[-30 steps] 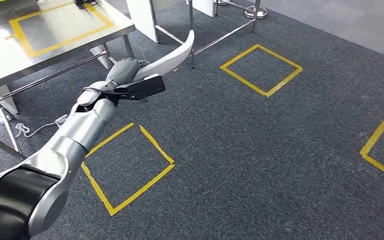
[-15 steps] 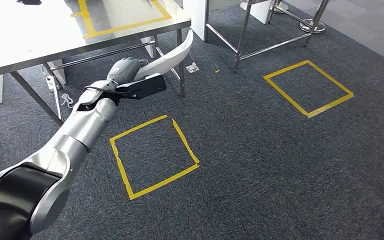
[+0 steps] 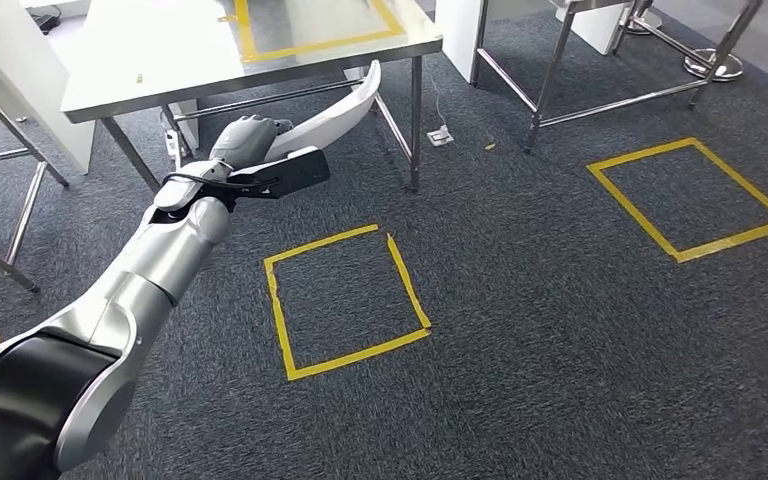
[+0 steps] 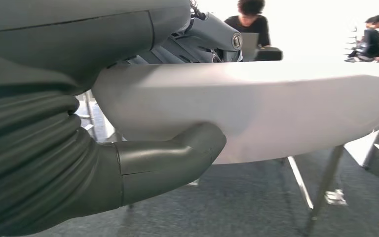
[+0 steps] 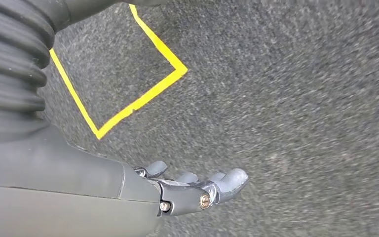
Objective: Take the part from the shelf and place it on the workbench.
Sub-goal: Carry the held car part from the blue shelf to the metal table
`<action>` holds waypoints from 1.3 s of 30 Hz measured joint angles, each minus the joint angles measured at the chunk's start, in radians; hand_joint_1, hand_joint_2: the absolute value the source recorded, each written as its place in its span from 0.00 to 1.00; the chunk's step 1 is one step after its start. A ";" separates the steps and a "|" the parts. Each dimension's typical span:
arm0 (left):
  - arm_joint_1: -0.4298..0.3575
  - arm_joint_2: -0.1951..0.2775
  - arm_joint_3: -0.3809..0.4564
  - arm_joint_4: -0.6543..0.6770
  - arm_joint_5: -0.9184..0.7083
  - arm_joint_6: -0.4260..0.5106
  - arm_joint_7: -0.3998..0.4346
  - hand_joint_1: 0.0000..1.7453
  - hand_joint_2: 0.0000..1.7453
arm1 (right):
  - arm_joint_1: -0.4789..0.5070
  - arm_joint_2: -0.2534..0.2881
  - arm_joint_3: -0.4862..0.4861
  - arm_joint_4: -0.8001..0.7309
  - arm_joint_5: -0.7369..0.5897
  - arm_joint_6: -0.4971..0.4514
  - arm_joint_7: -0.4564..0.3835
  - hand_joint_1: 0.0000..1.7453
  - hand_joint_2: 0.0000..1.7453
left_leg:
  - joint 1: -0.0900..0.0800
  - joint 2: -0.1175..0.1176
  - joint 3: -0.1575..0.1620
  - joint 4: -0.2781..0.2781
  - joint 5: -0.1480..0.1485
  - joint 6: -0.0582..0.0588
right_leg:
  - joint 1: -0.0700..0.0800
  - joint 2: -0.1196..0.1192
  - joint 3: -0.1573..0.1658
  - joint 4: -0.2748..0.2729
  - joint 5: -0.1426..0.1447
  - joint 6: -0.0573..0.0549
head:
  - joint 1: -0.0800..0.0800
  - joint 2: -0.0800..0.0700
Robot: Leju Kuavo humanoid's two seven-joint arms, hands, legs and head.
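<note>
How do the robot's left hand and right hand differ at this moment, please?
The left hand grips the long curved white part, its thumb wrapped under it; the right hand holds nothing, fingers apart. The left hand is raised towards the steel workbench; the right hand hangs over the dark grey carpet. Both are grey.

The right hand [image 5: 192, 190] hangs empty, fingers apart, over dark carpet [image 5: 296, 98] near yellow tape [image 5: 143, 96].

Robot's been turning, so the whole view slid: the workbench [image 3: 160, 60] is now closer in front, floor tape squares [image 3: 345, 300] drifted right.
</note>
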State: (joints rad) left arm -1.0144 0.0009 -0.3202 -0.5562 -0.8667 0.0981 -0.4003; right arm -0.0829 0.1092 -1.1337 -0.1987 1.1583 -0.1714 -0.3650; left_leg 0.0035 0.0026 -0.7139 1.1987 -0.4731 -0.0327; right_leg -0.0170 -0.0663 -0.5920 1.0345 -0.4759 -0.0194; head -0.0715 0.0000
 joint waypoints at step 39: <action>-0.025 -0.027 -0.006 0.012 -0.003 -0.029 0.004 0.90 1.00 | -0.003 0.006 -0.016 0.000 -0.016 -0.014 -0.003 0.00 1.00 | -0.010 -0.030 0.101 -0.185 0.046 0.029 | 0.002 0.071 -0.022 -0.004 0.026 0.023 | 0.015 0.000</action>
State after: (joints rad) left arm -1.0392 -0.0259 -0.3266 -0.5444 -0.8694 0.0687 -0.3960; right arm -0.0863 0.1148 -1.1501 -0.1984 1.1418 -0.1855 -0.3681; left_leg -0.0064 -0.0272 -0.6125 1.0136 -0.4272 -0.0040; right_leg -0.0151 0.0048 -0.6143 1.0301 -0.4500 0.0037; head -0.0561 0.0000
